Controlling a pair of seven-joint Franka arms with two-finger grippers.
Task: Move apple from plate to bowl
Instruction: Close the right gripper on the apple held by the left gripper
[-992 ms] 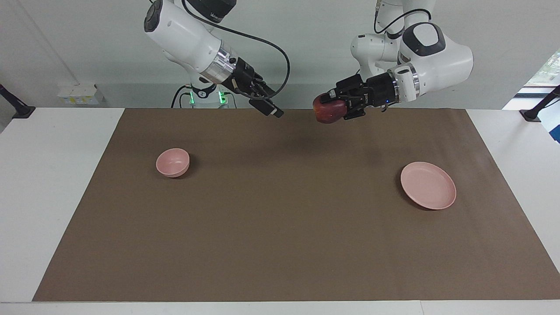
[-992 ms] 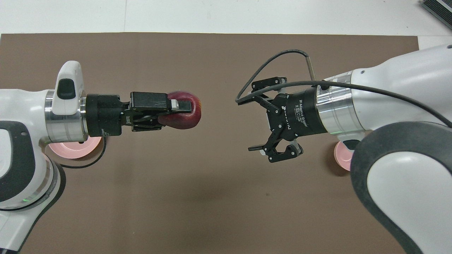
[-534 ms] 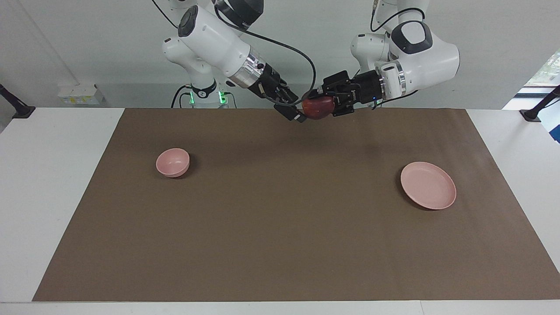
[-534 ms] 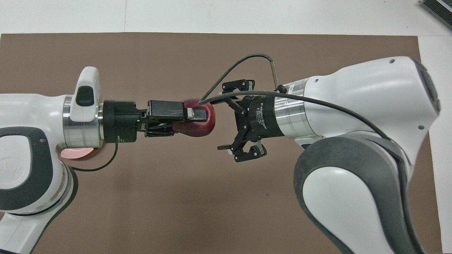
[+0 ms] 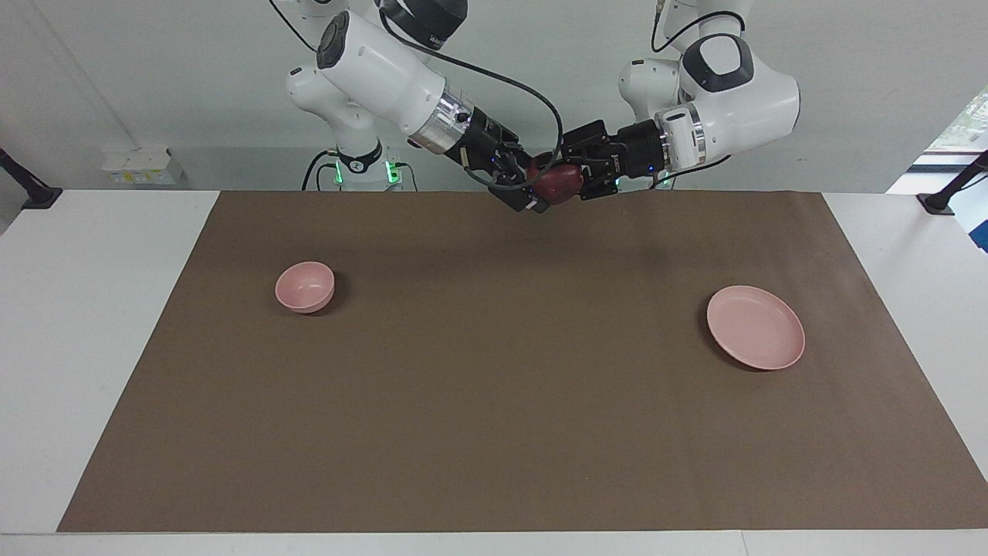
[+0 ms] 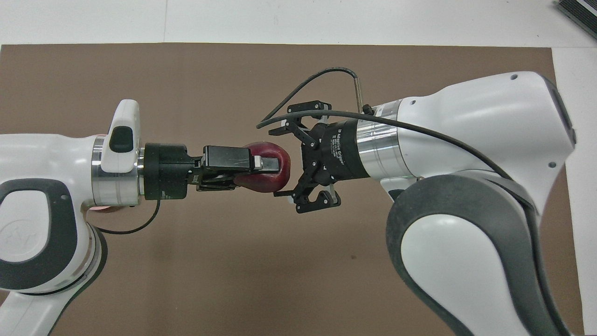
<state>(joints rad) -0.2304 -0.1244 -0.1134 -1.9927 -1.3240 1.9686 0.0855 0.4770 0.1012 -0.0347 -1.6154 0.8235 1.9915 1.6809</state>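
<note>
Apple (image 6: 268,165): dark red, held up in the air over the middle of the brown mat; off the plate, not in the bowl.
Left gripper (image 6: 261,164): arm comes in level from its own end of the surface; fingers clamped on the apple, one finger (image 6: 242,158) lying across the fruit's top, the other under it.
Right gripper (image 6: 285,161): arm reaches in from the other end & meets the left gripper tip to tip; fingers spread wide apart, one finger (image 6: 298,108) on the side of the apple farther from the robots, the other on the nearer side, w/ the apple's free end between them. Contact w/ the fruit cannot be told.
Same pair, facing view: left gripper (image 5: 557,179) & right gripper (image 5: 540,185) meet at the apple (image 5: 562,182), high over the middle of the mat.
Plate (image 5: 756,327): flat, pale pink, on the mat toward the left arm's end of the surface; nothing on it. Well apart from both grippers.
Bowl (image 5: 305,286): small, deep, pale pink, on the mat toward the right arm's end; nothing in it. Hidden under the right arm in the overhead view.
Mat (image 5: 494,401): brown sheet covering most of the white surface (image 5: 85,309).
Cable (image 6: 308,81): black loop arching over the right gripper's wrist.
</note>
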